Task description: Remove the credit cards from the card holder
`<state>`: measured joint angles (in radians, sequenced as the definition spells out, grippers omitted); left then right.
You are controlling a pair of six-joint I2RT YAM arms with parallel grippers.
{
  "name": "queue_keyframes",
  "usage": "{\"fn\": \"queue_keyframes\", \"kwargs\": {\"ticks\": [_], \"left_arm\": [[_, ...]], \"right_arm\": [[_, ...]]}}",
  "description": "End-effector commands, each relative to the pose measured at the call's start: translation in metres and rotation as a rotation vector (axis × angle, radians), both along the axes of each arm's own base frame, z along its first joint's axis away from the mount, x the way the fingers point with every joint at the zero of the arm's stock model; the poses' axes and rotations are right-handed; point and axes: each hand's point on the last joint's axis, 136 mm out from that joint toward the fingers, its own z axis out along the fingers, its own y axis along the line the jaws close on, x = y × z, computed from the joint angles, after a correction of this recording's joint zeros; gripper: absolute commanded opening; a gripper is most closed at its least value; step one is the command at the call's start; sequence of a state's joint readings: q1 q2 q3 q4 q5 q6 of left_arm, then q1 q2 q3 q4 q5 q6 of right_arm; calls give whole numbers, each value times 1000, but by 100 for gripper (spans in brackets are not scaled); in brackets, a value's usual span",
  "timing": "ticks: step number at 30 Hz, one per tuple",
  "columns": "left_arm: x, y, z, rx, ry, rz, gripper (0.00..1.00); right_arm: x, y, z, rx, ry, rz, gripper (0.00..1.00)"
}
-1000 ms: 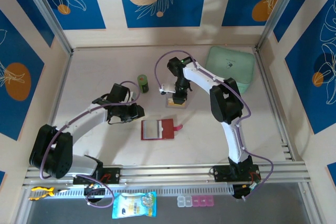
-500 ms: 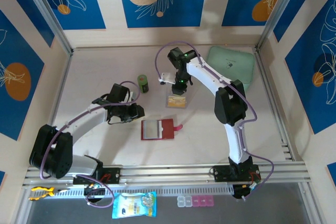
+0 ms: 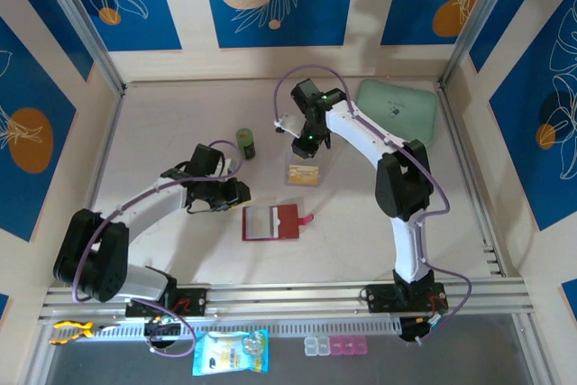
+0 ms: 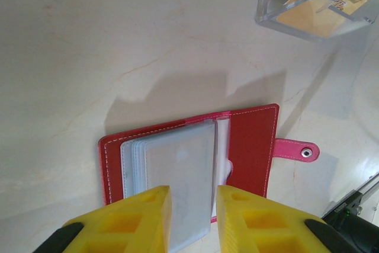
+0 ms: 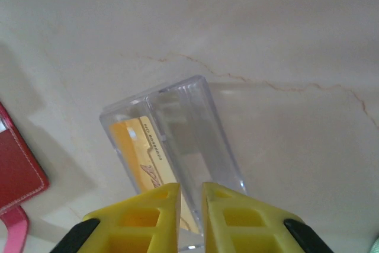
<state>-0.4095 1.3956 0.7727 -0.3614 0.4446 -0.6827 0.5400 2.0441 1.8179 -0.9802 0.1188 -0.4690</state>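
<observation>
The credit cards [image 5: 137, 149] lie in a clear box [image 5: 195, 117] at upper centre of the overhead frame, apart from the red card holder [image 4: 251, 146] lying open at centre. The right gripper [image 5: 190, 194] hovers just above the box, jaws pinched to a slit on nothing. The left gripper [image 4: 193, 202] hangs over the holder's grey sleeves [image 4: 177, 170], jaws slightly parted, empty. A careless dip could tip the box and spill the cards, or snag a sleeve and drag the holder
</observation>
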Motion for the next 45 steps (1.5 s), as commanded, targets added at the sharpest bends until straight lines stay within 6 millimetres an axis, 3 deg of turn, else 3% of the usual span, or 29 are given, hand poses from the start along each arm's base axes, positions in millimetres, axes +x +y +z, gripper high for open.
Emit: {"fn": "queue_keyframes", "kwargs": {"ticks": [1, 5, 12, 23, 30, 45], "left_arm": [[0, -3, -3, -33, 18, 1, 26], [-2, -5, -7, -40, 27, -3, 25], [-16, -5, -19, -15, 45, -19, 21], [-36, 6, -46, 35, 67, -12, 15], [-42, 7, -56, 45, 91, -18, 12], [-47, 16, -64, 96, 105, -14, 10]], "right_arm": [[-10, 19, 38, 202, -3, -220, 18], [-34, 28, 46, 351, 75, -407, 18], [-83, 45, 42, 523, 293, -613, 18], [-146, 75, 3, 506, 536, -729, 19], [-160, 84, -17, 482, 593, -738, 39], [-175, 117, -47, 409, 694, -720, 40]]}}
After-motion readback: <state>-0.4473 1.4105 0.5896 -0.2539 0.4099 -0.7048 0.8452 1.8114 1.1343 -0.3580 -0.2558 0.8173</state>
